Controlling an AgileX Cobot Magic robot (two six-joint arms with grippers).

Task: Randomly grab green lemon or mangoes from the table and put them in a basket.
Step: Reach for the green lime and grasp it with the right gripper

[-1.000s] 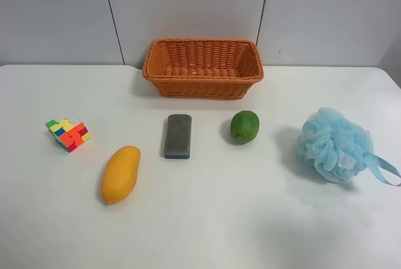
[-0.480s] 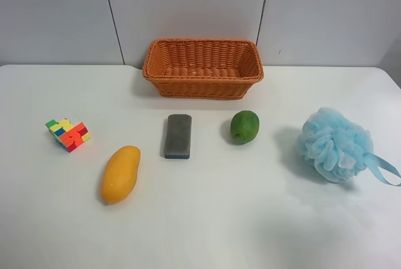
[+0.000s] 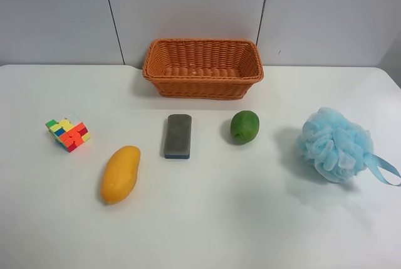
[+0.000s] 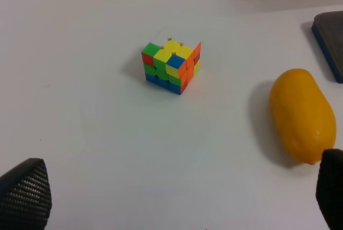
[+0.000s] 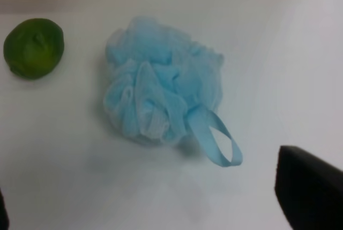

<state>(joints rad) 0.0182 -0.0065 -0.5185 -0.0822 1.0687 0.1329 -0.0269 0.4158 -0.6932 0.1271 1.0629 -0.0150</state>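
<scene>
Neither fruit had been lifted from the white counter [image 3: 207, 231] as the two-armed robot lined up its pick, with no arm in the overhead view. Nearest the camera, the mango [image 3: 120, 174] lay on its side at 8 o'clock from the grey block [image 3: 178, 135] in the middle of the spread. Its long axis tipped toward 1 o'clock, and it sat well apart from its neighbours, so it looked open to a grip across its narrow width. The left tool [image 4: 177, 192] hung above that part of the counter with its fingers [image 4: 24, 195] spread wide and nothing between them. In its wrist camera the mango lay just beside one fingertip and the puzzle cube [image 3: 67, 134], at 9 o'clock from the block, lay farther off, a stance that suggested the fruit rather than the toy. The right tool [image 5: 155, 206] was likewise parted and empty, one finger only a sliver at the frame's edge. It was poised over the blue bath pouf [image 3: 335, 143], which is no part of the job, at 3 o'clock from the block. The green lemon [image 3: 244, 126] sat between block and pouf, at about 2 o'clock from the block and clear of both. Farthest back, at 12 o'clock, the wicker basket [image 3: 200, 87] stood empty near the wall, mouth up. Its flared sides looked likely to forgive a loose drop.
</scene>
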